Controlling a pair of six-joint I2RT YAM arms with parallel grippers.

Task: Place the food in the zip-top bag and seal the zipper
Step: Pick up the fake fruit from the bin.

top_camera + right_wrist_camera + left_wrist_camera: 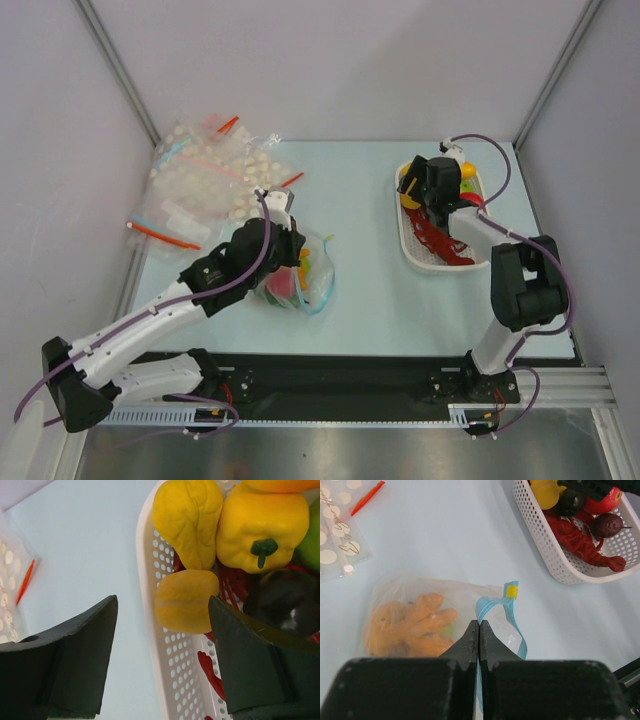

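Observation:
The clear zip-top bag lies on the table with orange food inside it. My left gripper is shut on the bag's mouth, pinching the light blue zipper strip; the loose part of the strip loops out to the right. In the top view the left gripper sits over the bag. My right gripper is open and straddles the left rim of the white tray. A rounded yellow food piece lies between its fingers, close to the right one.
The tray also holds a yellow pepper, a lumpy yellow piece, a dark purple fruit and a red lobster. A heap of other clear bags with red strips lies at the back left.

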